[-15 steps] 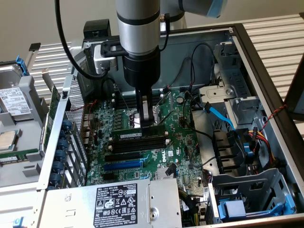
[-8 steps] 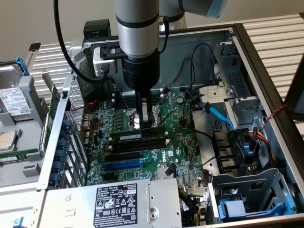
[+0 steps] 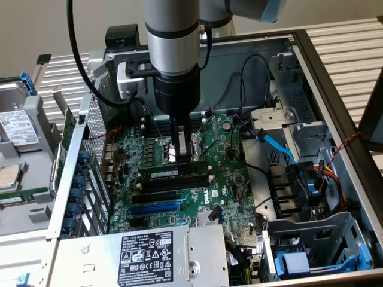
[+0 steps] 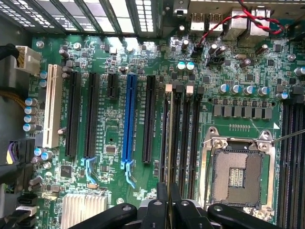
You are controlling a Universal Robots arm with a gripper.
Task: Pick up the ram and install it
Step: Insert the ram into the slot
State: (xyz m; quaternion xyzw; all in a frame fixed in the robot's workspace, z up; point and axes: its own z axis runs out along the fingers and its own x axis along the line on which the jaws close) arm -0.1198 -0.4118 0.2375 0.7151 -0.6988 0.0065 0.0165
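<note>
Green ram (image 3: 173,172) — pinched on edge by nearly closed jaws — hangs just over the black memory slots (image 3: 179,186) of the motherboard (image 3: 236,179).

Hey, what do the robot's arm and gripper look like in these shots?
The arm is a silver-grey cylinder ending in a black wrist section, with a light blue joint cap above. A pale box sits on a black bracket beside it, and a thick black cable loops alongside. The gripper has slim black fingers.
</note>
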